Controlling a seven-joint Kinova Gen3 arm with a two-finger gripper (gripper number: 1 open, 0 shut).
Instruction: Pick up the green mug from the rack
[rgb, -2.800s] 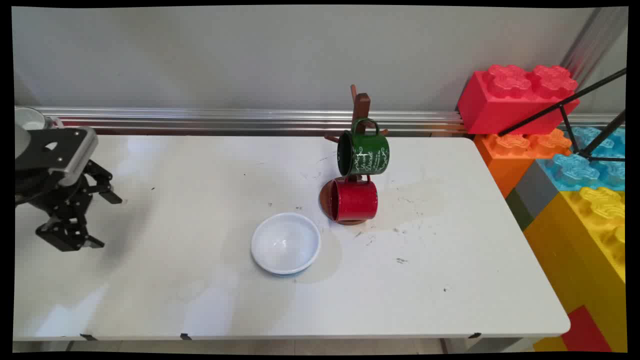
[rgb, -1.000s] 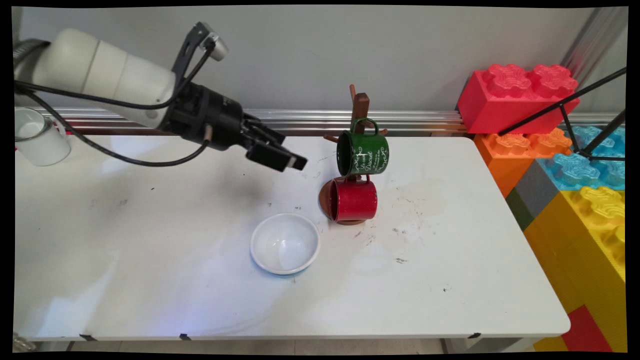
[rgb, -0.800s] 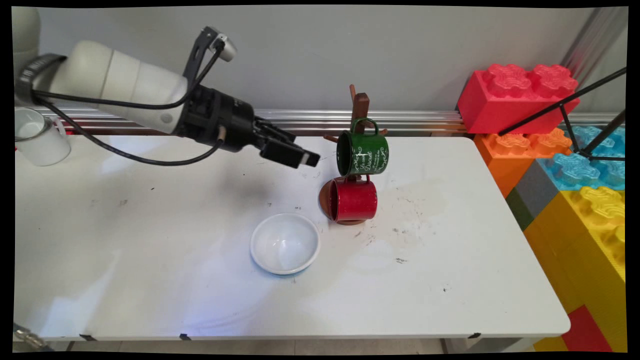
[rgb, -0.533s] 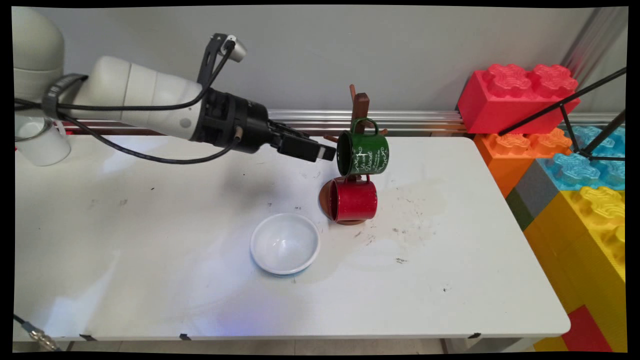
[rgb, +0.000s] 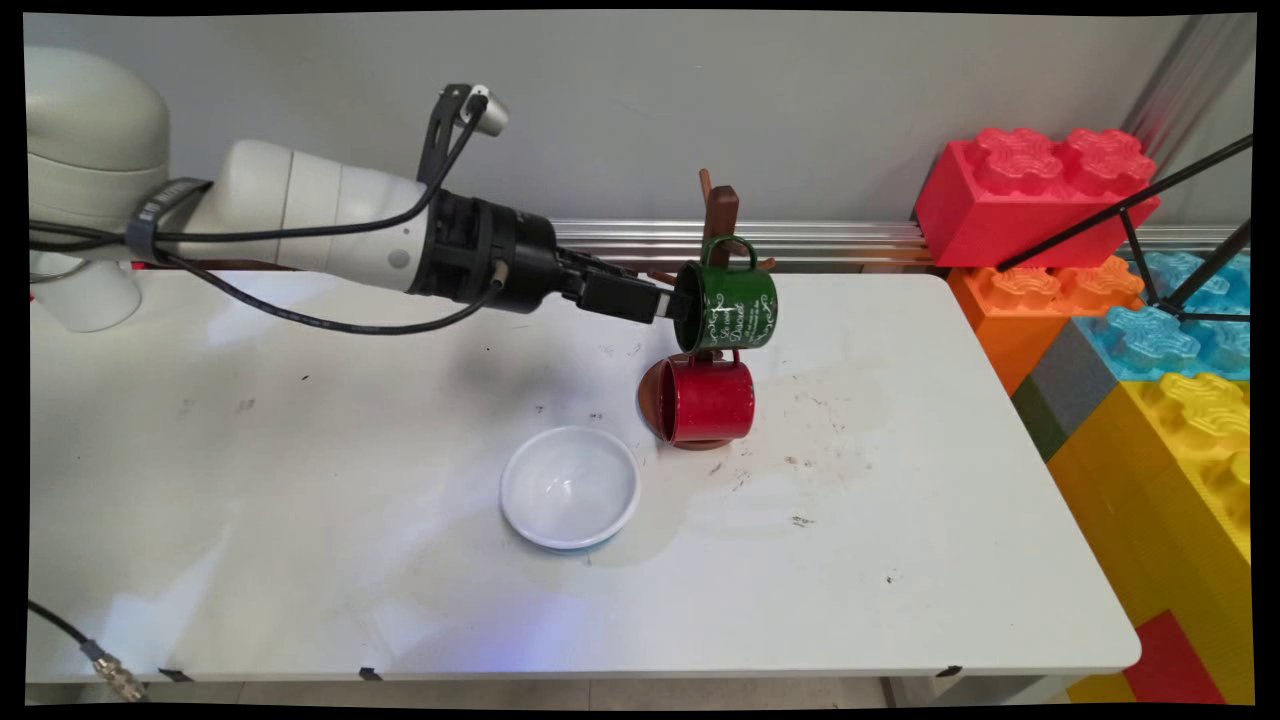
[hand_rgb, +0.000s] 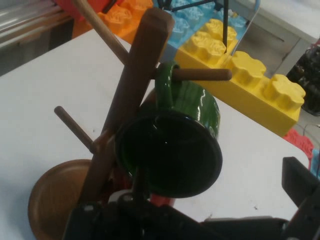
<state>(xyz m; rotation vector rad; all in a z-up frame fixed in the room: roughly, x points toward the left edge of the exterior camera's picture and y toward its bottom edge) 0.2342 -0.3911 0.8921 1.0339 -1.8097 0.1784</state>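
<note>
The gripper is held level at the open mouth of the green mug hung on the wooden rack, its fingers being fully open.

A: What fills the middle?
B: Green mug, dark mouth toward the camera, handle hooked on a peg of the wooden mug tree.
A: Below the mug?
B: Tree's round base at lower left, a bit of red just under the rim.
A: Behind it?
B: White table, yellow block upper right, orange and blue blocks beyond.
</note>
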